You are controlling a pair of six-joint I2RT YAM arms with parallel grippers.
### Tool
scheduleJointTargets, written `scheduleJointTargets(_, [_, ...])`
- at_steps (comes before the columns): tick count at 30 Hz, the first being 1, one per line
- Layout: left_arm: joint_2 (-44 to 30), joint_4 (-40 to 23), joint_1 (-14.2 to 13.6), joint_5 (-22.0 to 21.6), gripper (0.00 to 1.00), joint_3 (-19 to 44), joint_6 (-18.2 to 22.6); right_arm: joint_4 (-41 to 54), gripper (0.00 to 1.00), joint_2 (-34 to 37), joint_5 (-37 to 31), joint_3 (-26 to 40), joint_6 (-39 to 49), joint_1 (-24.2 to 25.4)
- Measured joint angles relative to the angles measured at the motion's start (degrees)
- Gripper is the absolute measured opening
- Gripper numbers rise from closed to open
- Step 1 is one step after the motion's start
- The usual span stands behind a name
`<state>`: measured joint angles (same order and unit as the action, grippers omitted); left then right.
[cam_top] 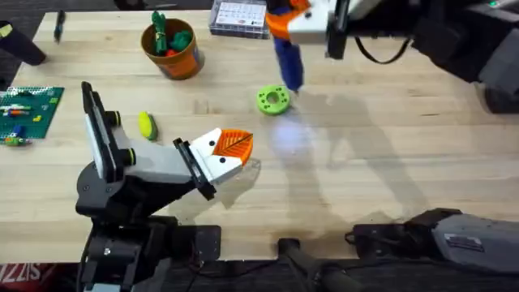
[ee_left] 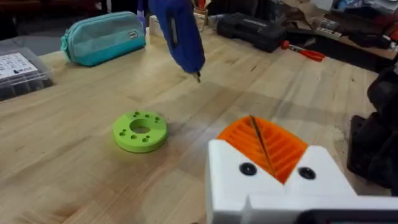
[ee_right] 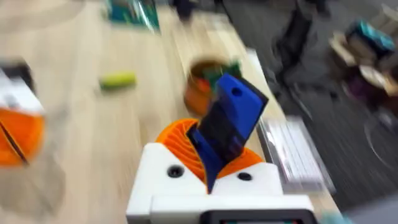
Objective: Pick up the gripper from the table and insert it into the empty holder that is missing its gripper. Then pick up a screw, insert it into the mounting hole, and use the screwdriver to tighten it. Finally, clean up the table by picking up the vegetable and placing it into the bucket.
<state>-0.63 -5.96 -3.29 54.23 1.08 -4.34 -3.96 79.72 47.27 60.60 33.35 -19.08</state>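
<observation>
1. Screwdriver (ee_right: 227, 124) clamped between right gripper (ee_right: 210, 163) orange pads, lifted off table (cam_top: 389, 162).
2. Tip points down toward green disc (cam_top: 272, 100); long axis tilted.
3. Left gripper (cam_top: 231, 146) pads pressed together, holding nothing.
4. Vegetable (cam_top: 146, 125) lies near bucket (cam_top: 172, 47).

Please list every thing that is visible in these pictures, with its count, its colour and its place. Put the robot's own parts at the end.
screwdriver: one, blue, held above the table's far middle
bucket: one, orange, far left of the table, green and red pieces inside
vegetable: one, yellow-green, lying on the left side
disc with holes: one, bright green, flat near the table's middle
parts box: one, clear, far edge beside the bucket
building plate: one, green, left edge
pouch: one, teal, far end of the table
left gripper: white with orange pads, shut, low over the left middle
right gripper: white with orange pads, shut on the screwdriver
</observation>
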Motion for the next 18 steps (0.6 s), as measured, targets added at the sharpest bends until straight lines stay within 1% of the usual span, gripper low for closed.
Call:
scheduleJointTargets(3, [0.0,0.0,0.0,0.0,0.007,0.0,0.0,8.2,0.007,0.7,-7.7,0.0,10.7,0.4])
scheduleJointTargets(6, [0.0,0.0,0.0,0.0,0.007,0.0,0.0,10.9,0.007,3.0,-17.4,0.1,21.6,0.2])
scheduleJointTargets(10, [0.0,0.0,0.0,0.0,0.007,0.0,0.0,10.0,0.007,8.2,-31.9,0.1,35.8,0.3])
scheduleJointTargets(13, [0.0,0.0,0.0,0.0,0.007,0.0,0.0,8.5,0.007,12.3,-39.9,0.1,44.3,0.5])
scheduleJointTargets(18, [0.0,0.0,0.0,0.0,0.007,0.0,0.0,5.2,0.007,19.0,-47.4,0.1,54.9,0.8])
